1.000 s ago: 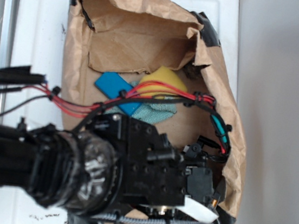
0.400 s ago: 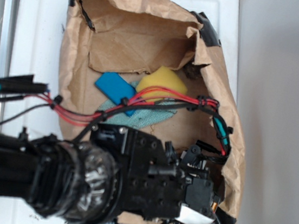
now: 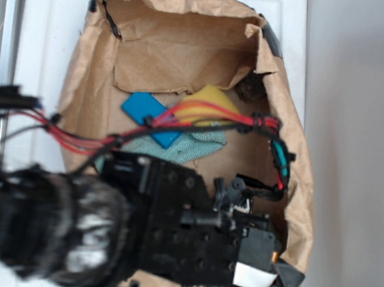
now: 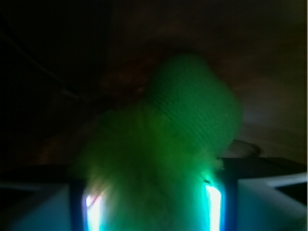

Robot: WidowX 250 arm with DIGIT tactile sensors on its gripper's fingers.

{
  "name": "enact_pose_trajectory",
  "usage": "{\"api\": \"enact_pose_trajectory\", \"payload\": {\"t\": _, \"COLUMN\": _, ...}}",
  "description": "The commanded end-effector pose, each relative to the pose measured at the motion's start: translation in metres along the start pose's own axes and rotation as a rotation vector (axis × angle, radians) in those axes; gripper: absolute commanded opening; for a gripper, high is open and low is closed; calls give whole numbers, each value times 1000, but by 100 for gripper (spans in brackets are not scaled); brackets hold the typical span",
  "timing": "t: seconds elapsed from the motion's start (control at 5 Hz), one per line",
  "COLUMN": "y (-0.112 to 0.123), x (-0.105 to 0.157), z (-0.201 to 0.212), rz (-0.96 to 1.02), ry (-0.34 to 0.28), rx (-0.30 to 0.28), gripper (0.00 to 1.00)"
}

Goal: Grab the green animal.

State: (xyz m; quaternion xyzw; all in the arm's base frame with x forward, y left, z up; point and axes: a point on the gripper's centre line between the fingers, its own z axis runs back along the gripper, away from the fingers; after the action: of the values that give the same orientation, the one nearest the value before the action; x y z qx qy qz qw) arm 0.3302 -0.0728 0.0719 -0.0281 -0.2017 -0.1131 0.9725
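Between the end effector's (image 4: 151,202) fingers sits the green animal (image 4: 178,130) — pinched on both sides.

**Bag contents and surroundings**

Crumpled brown paper bag (image 3: 168,49) lying open on a white surface (image 3: 50,42), mouth rim torn and folded, black tape (image 3: 271,41) stuck along the edge at 1 o'clock and again at the lower right. Inside: blue flat block (image 3: 143,109) at centre left, yellow sponge (image 3: 215,99) just beside it toward 3 o'clock, pale teal cloth (image 3: 191,147) touching both from 6 o'clock. Small dark lump (image 3: 251,88) against the bag wall at 2 o'clock from the sponge, too blurred to identify. Grey plain area (image 3: 358,164) along the right.
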Motion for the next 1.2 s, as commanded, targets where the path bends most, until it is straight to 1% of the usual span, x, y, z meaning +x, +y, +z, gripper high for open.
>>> {"api": "enact_pose_trajectory", "payload": {"t": 0.0, "y": -1, "x": 14, "z": 71, "rz": 42, "ry": -71, "rx": 121, "gripper": 0}}
{"api": "enact_pose_trajectory", "payload": {"t": 0.2, "y": 3, "x": 14, "z": 91, "rz": 119, "ry": 12, "rx": 138, "gripper": 0}}
{"api": "enact_pose_trajectory", "payload": {"t": 0.4, "y": 7, "x": 11, "z": 110, "rz": 156, "ry": 100, "rx": 120, "gripper": 0}}
{"api": "enact_pose_trajectory", "payload": {"t": 0.6, "y": 15, "x": 9, "z": 120, "rz": 164, "ry": 134, "rx": 57, "gripper": 0}}
{"api": "enact_pose_trajectory", "payload": {"t": 0.8, "y": 28, "x": 4, "z": 143, "rz": 164, "ry": 123, "rx": -10, "gripper": 0}}
{"api": "enact_pose_trajectory", "payload": {"t": 1.0, "y": 37, "x": 1, "z": 150, "rz": 163, "ry": 127, "rx": -7, "gripper": 0}}
